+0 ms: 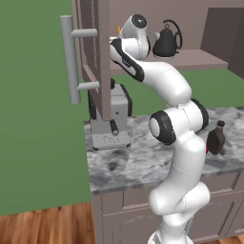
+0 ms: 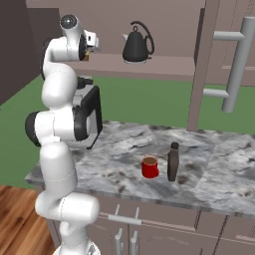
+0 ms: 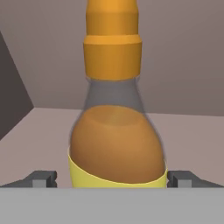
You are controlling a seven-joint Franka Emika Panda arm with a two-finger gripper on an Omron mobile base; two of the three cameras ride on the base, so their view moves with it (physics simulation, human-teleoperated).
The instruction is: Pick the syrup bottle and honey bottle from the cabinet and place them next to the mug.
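Honey bottle [image 3: 117, 131] is seen upright on the cabinet [image 2: 149, 64] shelf, flanked by wide-spread gripper [image 3: 113, 178] fingers, not clamped. Syrup bottle [image 2: 173, 162] is stood just beside the mug [image 2: 150, 167] on the counter [image 2: 224, 169].

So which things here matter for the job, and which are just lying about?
Job: honey bottle between the open pincer tips, on the cabinet shelf; syrup bottle standing beside mug.
Lying about: kettle, coffee machine.
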